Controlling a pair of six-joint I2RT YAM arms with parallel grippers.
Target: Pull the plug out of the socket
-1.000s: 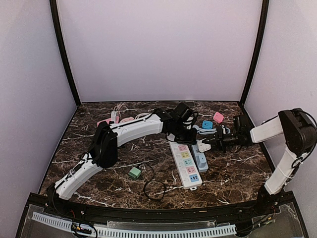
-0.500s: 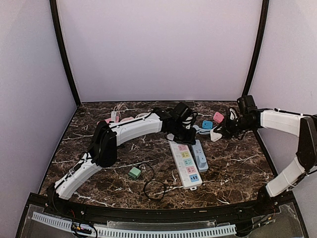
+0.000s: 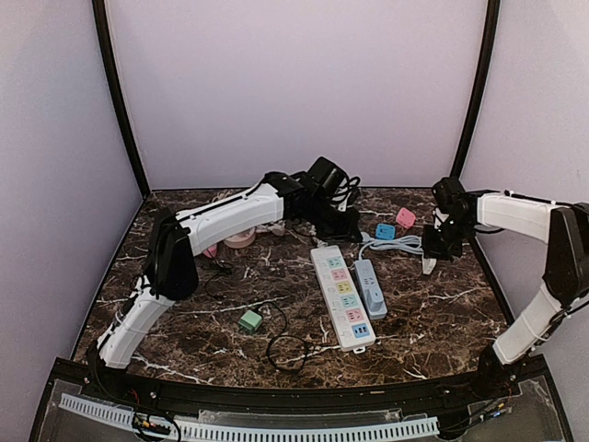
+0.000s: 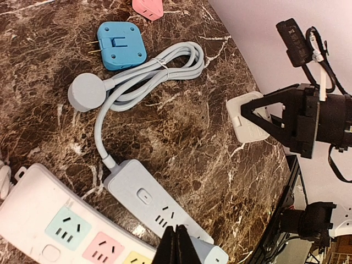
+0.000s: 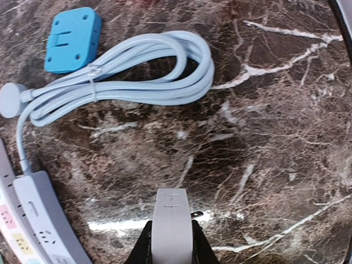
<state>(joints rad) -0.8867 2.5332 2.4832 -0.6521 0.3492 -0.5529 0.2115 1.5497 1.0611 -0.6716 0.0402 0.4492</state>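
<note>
The right tool (image 5: 171, 246) is clamped shut on the pale plug (image 5: 172, 212), holding it low over the desk (image 3: 442, 313) at the right of the overhead frame. It is well apart from the white power strip (image 3: 342, 296) and the blue power strip (image 3: 371, 288), so the pull looks done. The left tool (image 4: 176, 246), fully closed on nothing, hovers over the strips' upper ends, likely no longer needed as a brace. A second earlier it pressed on the blue strip's top while the plug sat beside the strips at centre frame; both arms have since drawn away.
</note>
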